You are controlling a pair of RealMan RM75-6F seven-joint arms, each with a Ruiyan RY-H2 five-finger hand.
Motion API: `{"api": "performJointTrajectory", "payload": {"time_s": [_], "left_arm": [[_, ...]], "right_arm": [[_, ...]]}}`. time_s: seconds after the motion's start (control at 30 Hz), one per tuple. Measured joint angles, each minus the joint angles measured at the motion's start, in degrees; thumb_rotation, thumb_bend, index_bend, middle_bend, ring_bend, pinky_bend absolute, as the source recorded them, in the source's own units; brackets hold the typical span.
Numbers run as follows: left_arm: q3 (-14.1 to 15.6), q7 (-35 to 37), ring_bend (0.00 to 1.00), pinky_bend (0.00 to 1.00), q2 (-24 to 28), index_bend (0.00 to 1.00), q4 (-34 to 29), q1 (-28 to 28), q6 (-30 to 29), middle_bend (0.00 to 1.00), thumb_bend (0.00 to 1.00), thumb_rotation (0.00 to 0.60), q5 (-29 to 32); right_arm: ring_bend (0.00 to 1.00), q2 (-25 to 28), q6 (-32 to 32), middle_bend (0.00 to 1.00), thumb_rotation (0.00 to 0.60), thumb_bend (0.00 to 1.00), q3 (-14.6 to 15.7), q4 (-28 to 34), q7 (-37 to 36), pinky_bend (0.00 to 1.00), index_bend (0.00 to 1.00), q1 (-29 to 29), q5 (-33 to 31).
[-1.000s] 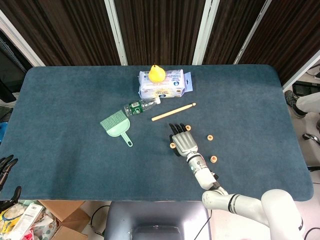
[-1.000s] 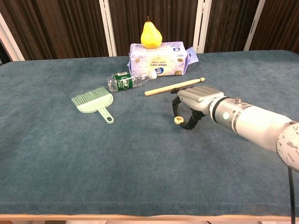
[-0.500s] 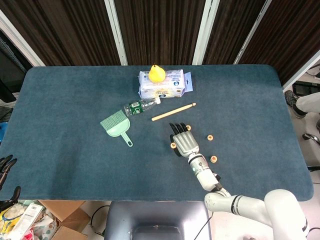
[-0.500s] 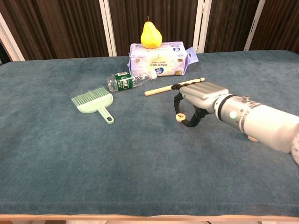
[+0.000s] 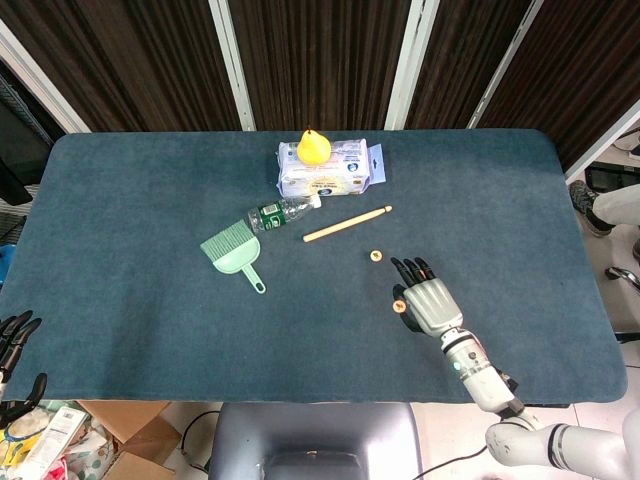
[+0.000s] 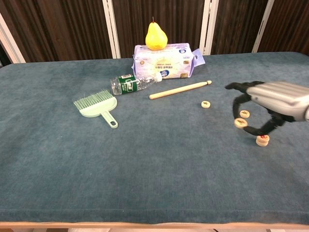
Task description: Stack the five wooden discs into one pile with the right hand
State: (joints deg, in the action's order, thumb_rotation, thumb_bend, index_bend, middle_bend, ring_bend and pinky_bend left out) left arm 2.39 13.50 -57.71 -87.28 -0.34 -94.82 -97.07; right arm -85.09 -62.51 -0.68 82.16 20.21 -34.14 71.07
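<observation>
Pinching a disc (image 6: 240, 123) between thumb and fingertip, the right hand (image 6: 270, 104) hangs over the table's (image 5: 120, 220) right side, its other fingers arched above the felt. Just below and beside it sits a disc near the edge (image 6: 262, 140) — thick enough that it might already be two stacked, though I can't say for sure. Another lies flat just behind the hand (image 6: 245, 113), and a fourth sits further out toward the drumstick (image 6: 180, 90), at (image 6: 206, 104). So I'd judge the pile barely begun: the held disc has yet to be set down, and at least two loose ones remain to gather. The fifth I can't pick out separately. The left hand (image 5: 12, 345) idles off the table's corner, fingers apart, holding nothing.

As for containers — only the bottle (image 6: 131, 82), lying on its side, capped, contents unclear, and the sealed wipes pack (image 6: 164, 59) with a pear (image 6: 156, 35) on top.
</observation>
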Motion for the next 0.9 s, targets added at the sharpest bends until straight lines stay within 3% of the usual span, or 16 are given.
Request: {"api": "performJointTrajectory", "payload": {"time_s": [0.33, 0.9], "left_arm": [[-0.15, -0.43, 0.00, 0.00, -0.04, 0.00, -0.36, -0.31, 0.45, 0.01, 0.50, 0.600, 0.29], [-0.08, -0.28, 0.00, 0.00, -0.16, 0.00, -0.12, -0.17, 0.29, 0.01, 0.50, 0.600, 0.34]], "right_arm": [[0.00, 0.95, 1.07, 0.03, 0.600, 0.49, 0.60, -4.92, -5.28, 0.00, 0.65, 2.66, 1.18], [0.00, 0.97, 2.71, 0.03, 0.600, 0.49, 0.51, -6.10, -5.26, 0.00, 0.62, 4.28, 2.47]]}}
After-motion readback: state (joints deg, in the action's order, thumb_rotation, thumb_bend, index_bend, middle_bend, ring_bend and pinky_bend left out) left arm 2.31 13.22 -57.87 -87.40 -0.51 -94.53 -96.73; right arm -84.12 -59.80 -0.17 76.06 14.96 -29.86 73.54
